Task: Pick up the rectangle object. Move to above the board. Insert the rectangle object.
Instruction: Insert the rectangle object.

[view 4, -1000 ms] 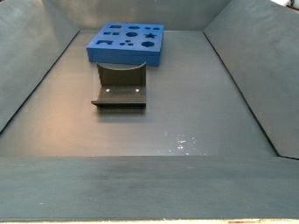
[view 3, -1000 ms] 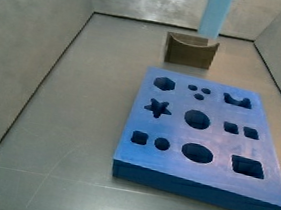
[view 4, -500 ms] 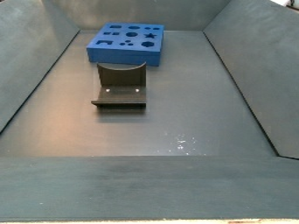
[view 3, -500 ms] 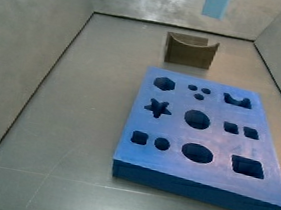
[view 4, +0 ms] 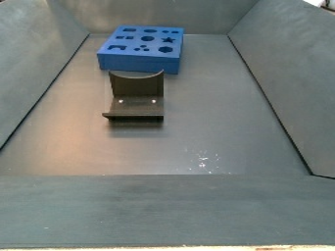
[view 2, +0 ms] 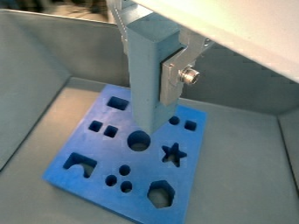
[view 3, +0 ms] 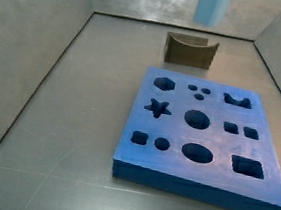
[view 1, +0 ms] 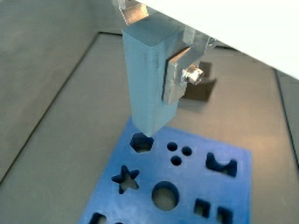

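The claw (view 1: 158, 61) is closed on the rectangle object (view 1: 149, 83), a slim light-blue block held upright between the silver finger plates. In both wrist views the block hangs clear in the air, its lower end well above the board (view 2: 87, 144). One finger plate (view 2: 177, 74) presses flat against the block's side.

In a side view only the lower end of the rectangle object (view 3: 214, 0) shows at the upper edge of the frame, above the fixture (view 3: 189, 50). The claw itself is out of frame there. The board (view 3: 258, 190) lies flat on the tabletop (view 3: 61, 114), just in front of the fixture.

Task status, judged from these views:
- Pick-up: complete. The block is lifted and gripped.
- Move to above the board: in progress. The wrist views look down past the block onto the board, yet the side view places the block nearer the fixture than the board's middle.
- Insertion: not yet begun. The block's lower end is in no hole.

Which cut-out matches the block cannot be told for certain.
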